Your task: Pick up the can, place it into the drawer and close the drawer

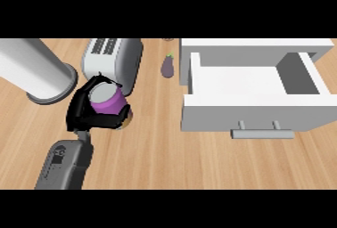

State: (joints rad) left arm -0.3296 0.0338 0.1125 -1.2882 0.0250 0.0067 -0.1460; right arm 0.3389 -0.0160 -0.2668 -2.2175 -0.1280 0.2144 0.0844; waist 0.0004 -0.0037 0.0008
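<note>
The left robot hand (pixel 89 113) is curled round the purple can (pixel 107 99), so the pick-up looks done, and next it likely must carry the can rightward into the open drawer (pixel 253 107).

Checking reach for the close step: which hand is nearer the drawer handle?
Left, by default. The left hand, curled round the purple can, sits well to the left of the drawer handle. The right hand isn't in view.

I can't read any words, numbers or signs on anything I see on the counter here.
</note>
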